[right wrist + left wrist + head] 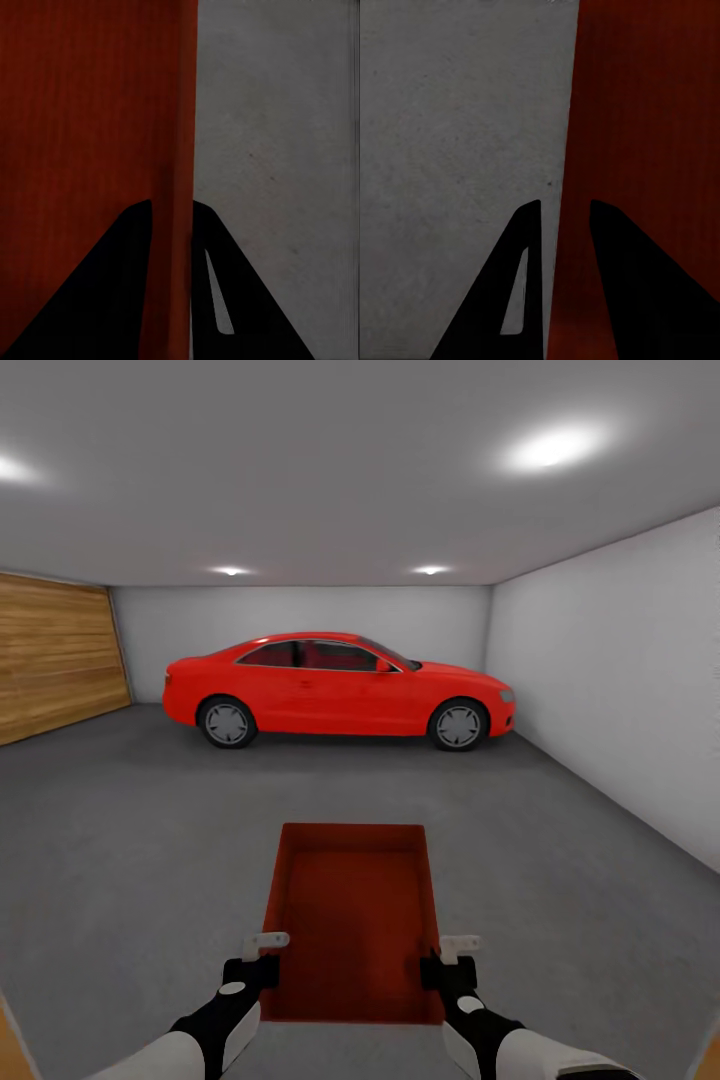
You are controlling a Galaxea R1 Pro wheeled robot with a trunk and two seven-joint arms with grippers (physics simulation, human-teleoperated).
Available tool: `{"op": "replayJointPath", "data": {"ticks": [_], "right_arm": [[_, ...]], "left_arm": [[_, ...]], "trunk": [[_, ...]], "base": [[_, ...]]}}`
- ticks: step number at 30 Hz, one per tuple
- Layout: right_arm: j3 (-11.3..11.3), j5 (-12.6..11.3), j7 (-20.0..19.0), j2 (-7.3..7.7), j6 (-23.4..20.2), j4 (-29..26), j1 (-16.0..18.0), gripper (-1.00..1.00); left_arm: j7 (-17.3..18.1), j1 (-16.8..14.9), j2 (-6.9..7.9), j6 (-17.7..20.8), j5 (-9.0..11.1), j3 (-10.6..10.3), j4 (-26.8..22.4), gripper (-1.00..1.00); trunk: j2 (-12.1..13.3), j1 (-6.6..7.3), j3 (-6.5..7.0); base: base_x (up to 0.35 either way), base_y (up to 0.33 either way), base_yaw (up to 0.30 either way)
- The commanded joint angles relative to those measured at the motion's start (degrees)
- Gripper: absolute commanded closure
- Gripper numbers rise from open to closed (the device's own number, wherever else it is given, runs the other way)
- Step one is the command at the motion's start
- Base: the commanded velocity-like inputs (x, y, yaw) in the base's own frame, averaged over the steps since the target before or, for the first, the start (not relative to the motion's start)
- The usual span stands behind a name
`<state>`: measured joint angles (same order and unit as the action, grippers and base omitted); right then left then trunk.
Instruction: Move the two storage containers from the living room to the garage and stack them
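Storage container (352,915), orange-red and lidless, hangs between both arms over the garage's dark grey floor (130,830), its long axis running straight away from the robot toward the red car (335,688). Left end effector (262,950) grasps the left long wall near the close end; in the left wrist view its fingers (521,292) straddle that thin wall, one outside, one inside. Right end effector (452,952) is clenched likewise on the right wall, whose edge passes between its fingers (217,300). Both arms are equally near, so lowering should probably be level and together. Whether the bin's base already touches the floor I cannot tell.
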<state>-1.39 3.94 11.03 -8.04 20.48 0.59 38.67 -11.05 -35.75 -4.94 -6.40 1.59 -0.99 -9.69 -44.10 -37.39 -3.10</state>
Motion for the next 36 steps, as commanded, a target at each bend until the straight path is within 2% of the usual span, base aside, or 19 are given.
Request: {"op": "replayJointPath", "data": {"ticks": [1, 12, 36], "right_arm": [[2.9, 1.93, 0.22, -0.05, 0.08, -0.5, 0.09, 1.0], [2.88, 1.95, 0.22, -0.05, 0.08, -0.5, 0.09, 1.0], [2.89, 1.86, 0.22, -0.05, -0.01, -0.5, 0.09, 1.0]], "left_arm": [[-0.81, -0.01, 0.01, -0.27, 0.26, 0.55, 0.2, 1.0], [-0.81, 0.0, 0.01, -0.28, 0.26, 0.62, 0.2, 1.0], [-0.81, -0.01, 0.01, -0.28, 0.34, 0.63, 0.2, 1.0]], "trunk": [[-0.08, -0.04, -0.1], [-0.08, -0.04, -0.1], [-0.08, -0.04, -0.1]], "base": [[0.219, 0.0, -0.15], [0.225, 0.0, -0.031], [0.316, 0.0, 0.0]]}}
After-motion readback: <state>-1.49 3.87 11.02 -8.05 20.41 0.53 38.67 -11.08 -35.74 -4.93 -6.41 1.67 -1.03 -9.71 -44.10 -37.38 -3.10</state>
